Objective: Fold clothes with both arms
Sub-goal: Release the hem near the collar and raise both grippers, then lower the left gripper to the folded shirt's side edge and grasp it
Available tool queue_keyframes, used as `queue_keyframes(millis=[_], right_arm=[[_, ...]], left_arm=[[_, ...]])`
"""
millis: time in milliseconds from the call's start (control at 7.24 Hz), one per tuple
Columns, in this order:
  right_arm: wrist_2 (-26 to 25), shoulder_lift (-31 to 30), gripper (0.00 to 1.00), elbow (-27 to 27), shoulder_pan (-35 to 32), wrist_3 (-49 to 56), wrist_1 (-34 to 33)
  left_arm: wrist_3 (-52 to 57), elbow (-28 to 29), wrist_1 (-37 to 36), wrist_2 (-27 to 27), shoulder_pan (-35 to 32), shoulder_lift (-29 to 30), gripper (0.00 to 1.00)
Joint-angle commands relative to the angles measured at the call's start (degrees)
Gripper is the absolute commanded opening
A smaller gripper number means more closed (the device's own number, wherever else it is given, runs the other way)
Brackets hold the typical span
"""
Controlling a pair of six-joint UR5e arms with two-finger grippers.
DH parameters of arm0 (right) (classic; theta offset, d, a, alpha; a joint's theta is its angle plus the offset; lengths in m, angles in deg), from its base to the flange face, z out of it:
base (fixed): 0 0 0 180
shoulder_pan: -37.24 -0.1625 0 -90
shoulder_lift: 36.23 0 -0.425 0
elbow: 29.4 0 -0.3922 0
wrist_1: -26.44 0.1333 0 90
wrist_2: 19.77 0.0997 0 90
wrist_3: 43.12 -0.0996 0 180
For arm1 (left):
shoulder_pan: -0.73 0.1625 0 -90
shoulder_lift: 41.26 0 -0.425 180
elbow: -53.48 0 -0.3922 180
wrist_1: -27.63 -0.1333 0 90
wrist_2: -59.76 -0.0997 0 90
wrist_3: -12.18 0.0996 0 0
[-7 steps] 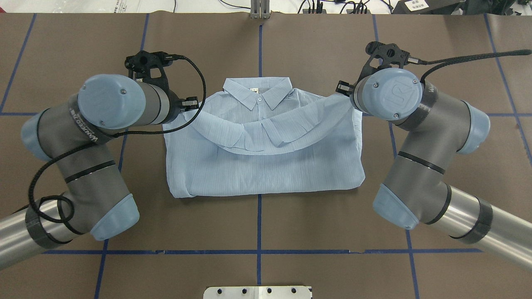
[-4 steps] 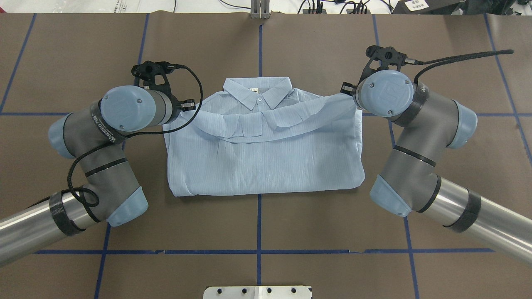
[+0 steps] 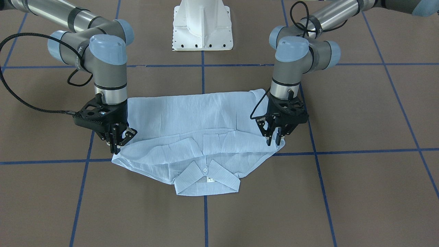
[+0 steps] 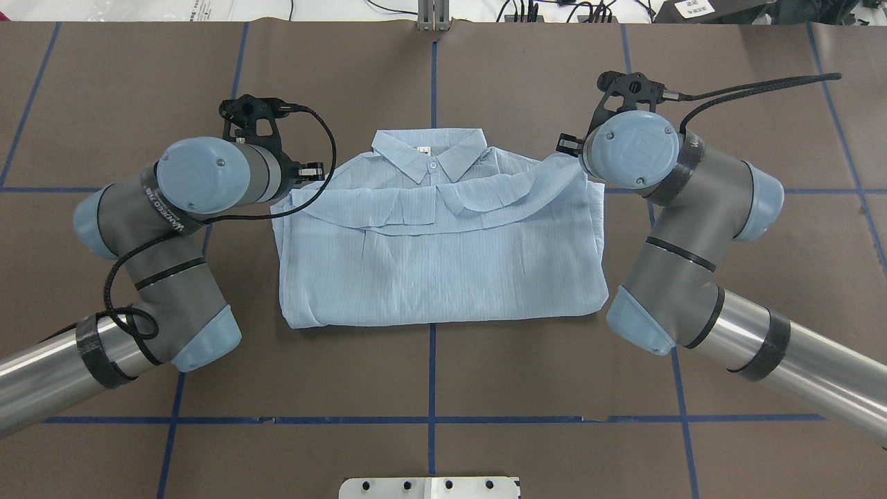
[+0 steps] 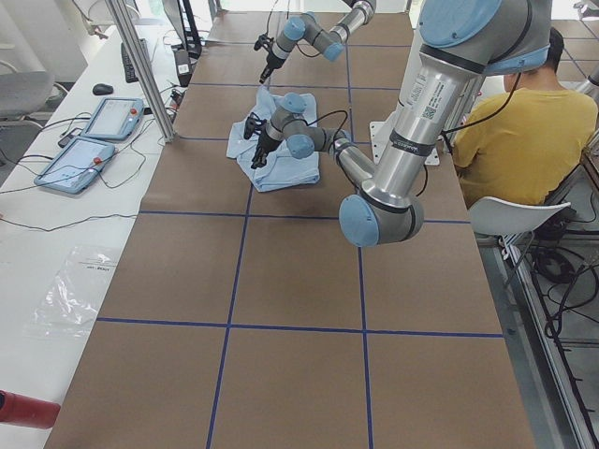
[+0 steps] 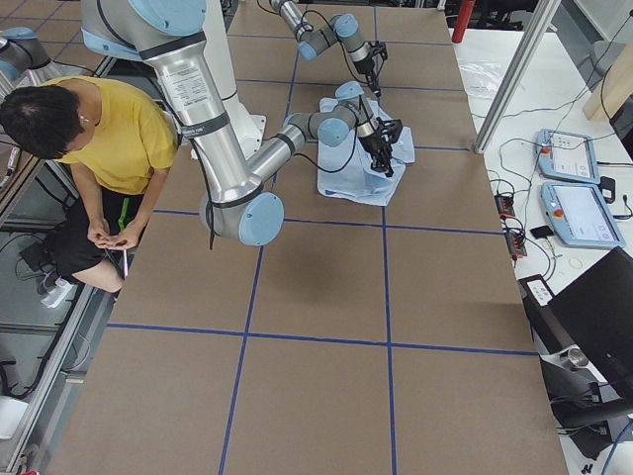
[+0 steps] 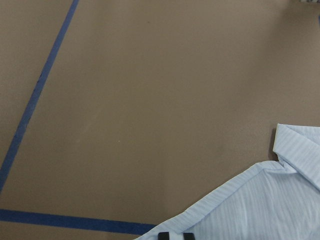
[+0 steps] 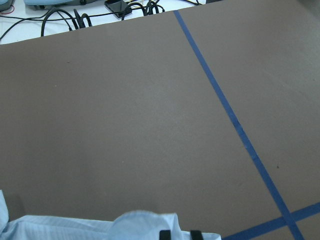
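The pale-blue striped shirt (image 4: 443,270) lies folded on the brown table, collar (image 4: 428,154) at the far side. Its lower part is doubled over the chest, and the folded edge (image 3: 192,132) sags just short of the collar. My left gripper (image 3: 276,140) is opening at the shirt's folded corner at its left shoulder; its fingertips and the cloth show in the left wrist view (image 7: 175,235). My right gripper (image 3: 116,145) is shut on the opposite corner, also seen in the right wrist view (image 8: 181,234). Both are low over the table. In the overhead view the wrists hide both grippers.
The white pedestal base (image 3: 202,25) stands at the robot's side of the table. Blue tape lines (image 4: 432,374) cross the brown mat. A person in yellow (image 5: 505,131) sits beside the table. Control tablets (image 6: 574,188) and cables lie on the white bench beyond the far edge.
Both arms moved further out toward the collar and lowered. The folded edge of the shirt moved with them, closer to the collar, and sags less.
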Motion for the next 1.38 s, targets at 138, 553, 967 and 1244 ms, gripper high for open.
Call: queue_keyframes(millis=[138, 553, 967, 1244], right_arm=[[6.39, -0.96, 1.00, 2.52, -2.01, 7.53, 0.28], [6.30, -0.96, 1.00, 3.06, -1.74, 7.09, 0.28], [6.21, -0.96, 1.00, 2.97, -1.65, 6.91, 0.28], [6.04, -0.96, 1.00, 2.97, -1.57, 6.91, 0.28]], left_arm=[[4.35, -11.52, 0.34, 10.73, 0.30, -8.36, 1.00], [-4.70, -11.47, 8.43, 5.85, 10.03, -14.70, 1.00], [-6.81, -10.32, 8.52, 4.24, 14.09, -15.15, 0.99], [-8.93, -10.32, 8.52, 2.75, 16.73, -15.15, 0.15]])
